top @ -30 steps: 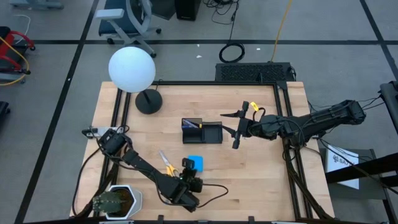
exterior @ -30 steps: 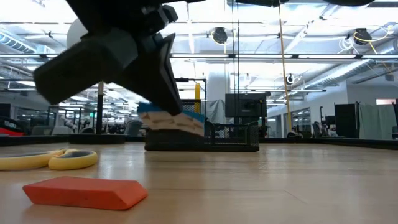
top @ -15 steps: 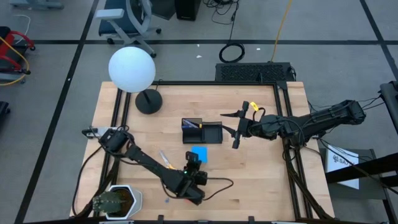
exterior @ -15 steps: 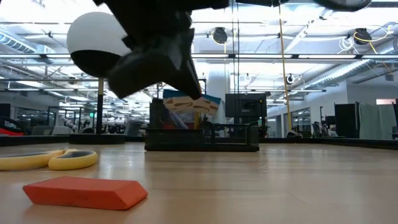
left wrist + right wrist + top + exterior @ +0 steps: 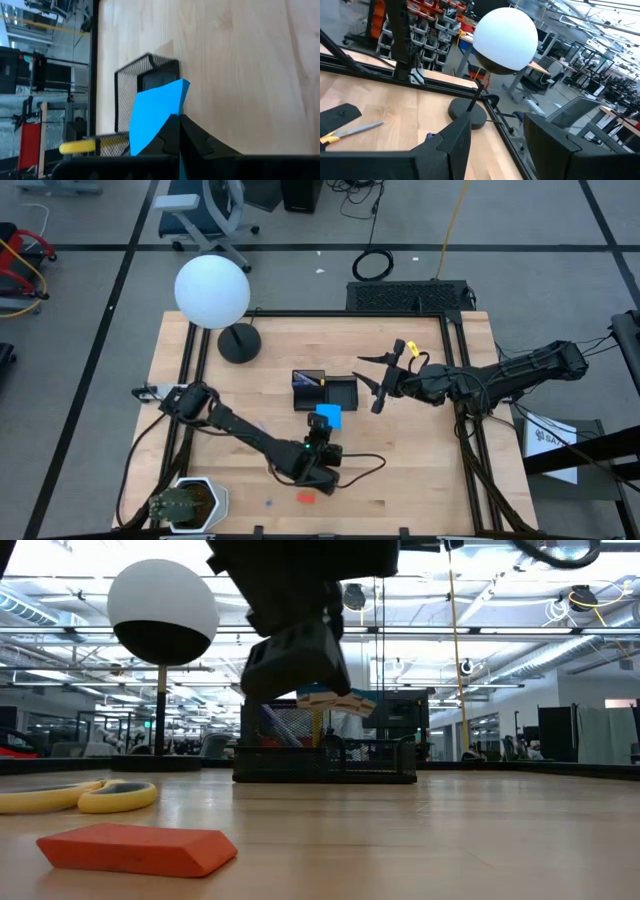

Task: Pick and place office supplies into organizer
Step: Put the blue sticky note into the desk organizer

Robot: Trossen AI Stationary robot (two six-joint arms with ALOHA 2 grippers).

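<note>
Left gripper point(image 5: 323, 432) clenched on blue note pad point(image 5: 327, 416), hiding pad's lower part; right gripper point(image 5: 376, 377) released.

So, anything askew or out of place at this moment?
Nothing is spilled or damaged. The blue note pad hangs tilted in the shut left gripper, near the organizer. The red eraser and scissors lie on the table.
</note>
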